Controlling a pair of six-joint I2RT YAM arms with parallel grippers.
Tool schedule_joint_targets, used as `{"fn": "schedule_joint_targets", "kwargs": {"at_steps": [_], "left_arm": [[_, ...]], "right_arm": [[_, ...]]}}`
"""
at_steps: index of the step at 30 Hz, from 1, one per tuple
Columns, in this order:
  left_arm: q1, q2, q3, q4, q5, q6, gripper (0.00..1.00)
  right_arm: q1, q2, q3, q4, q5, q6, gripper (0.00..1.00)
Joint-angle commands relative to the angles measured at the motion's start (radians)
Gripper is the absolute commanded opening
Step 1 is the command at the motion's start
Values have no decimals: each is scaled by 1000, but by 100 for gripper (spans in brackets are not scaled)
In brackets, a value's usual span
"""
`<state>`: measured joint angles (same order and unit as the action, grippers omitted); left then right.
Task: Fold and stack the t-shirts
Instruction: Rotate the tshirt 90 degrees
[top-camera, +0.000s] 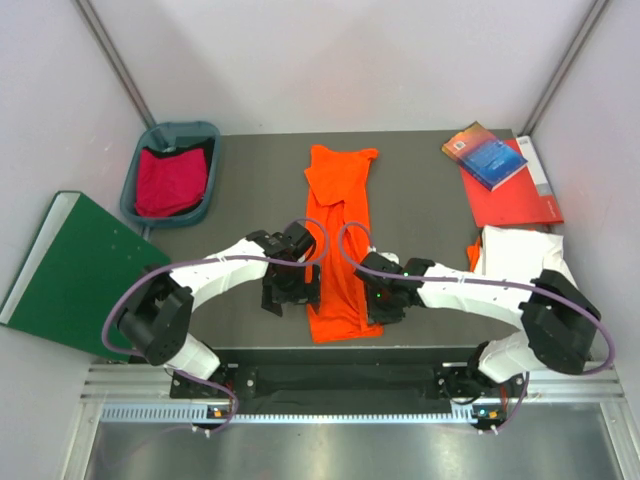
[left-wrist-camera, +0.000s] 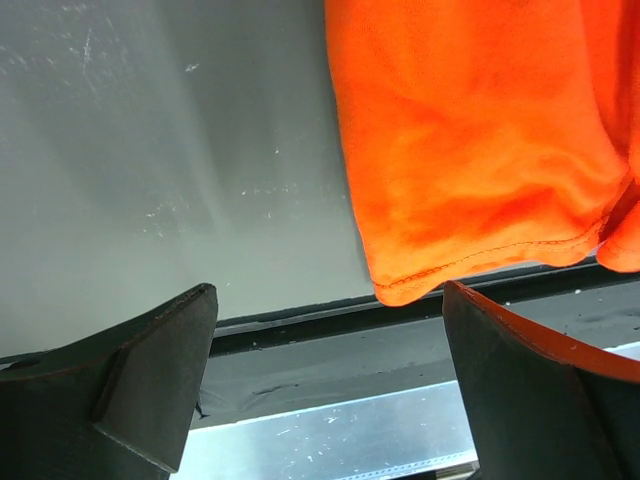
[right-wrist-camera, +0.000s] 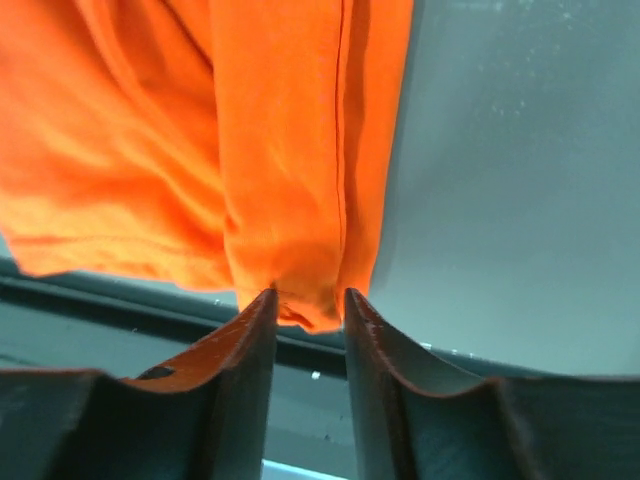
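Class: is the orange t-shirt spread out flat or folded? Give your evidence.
Folded lengthwise: the orange t-shirt lies as a narrow strip, no sleeves sticking out, layers overlapping at its near hem.

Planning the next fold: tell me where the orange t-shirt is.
Top view: the orange t-shirt lies as a long strip down the table's middle, hem at the near edge between both arms.

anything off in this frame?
Mainly the green board: it sits tilted at the left edge of the table, reaching in over it. The orange t-shirt is folded into a slightly crooked strip, with its near hem right at the table's front edge. Nothing looks spilled or damaged.
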<state>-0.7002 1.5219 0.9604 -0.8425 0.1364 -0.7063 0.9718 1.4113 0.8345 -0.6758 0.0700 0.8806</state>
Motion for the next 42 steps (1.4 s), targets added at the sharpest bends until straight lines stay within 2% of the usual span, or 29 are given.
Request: {"fn": "schedule_joint_targets", "kwargs": {"at_steps": [1, 5, 6, 15, 18, 22, 27, 28, 31, 33, 36, 38, 42], "left_arm": [[-2, -45, 6, -13, -17, -21, 99], [-2, -51, 3, -21, -24, -24, 99], [-2, -52, 1, -24, -27, -24, 99], [-4, -66, -11, -36, -50, -28, 99], [-2, -54, -3, -40, -58, -28, 99], [-2, -28, 18, -50, -72, -22, 99], [-2, -17, 43, -75, -95, -19, 99], [-2, -20, 44, -78, -98, -21, 99], [-2, -34, 26, -73, -89, -30, 99], [-2, -46, 2, -44, -69, -35, 99], [-2, -86, -74, 54, 8, -53, 99], [-2, -124, -149, 114, 70, -94, 97], [-4, -181, -282, 304, 152, -206, 89]], "right_arm": [[-12, 72, 29, 77, -12, -29, 29], [-10, 98, 43, 102, -27, -49, 3], [-10, 94, 54, 93, -22, -51, 1], [8, -52, 172, 5, 14, -49, 0], [22, -12, 215, 22, -42, -89, 0], [65, 145, 282, 32, -137, -161, 1], [116, 314, 406, -119, -185, -213, 7], [120, 317, 414, -143, -176, -215, 25], [123, 243, 411, -195, -93, -175, 56], [104, 130, 379, -218, -9, -144, 58], [41, -30, 283, -219, 37, -83, 57], [1, -107, 211, -182, 31, -52, 56], [-117, -283, -54, -67, -38, -14, 54]]}}
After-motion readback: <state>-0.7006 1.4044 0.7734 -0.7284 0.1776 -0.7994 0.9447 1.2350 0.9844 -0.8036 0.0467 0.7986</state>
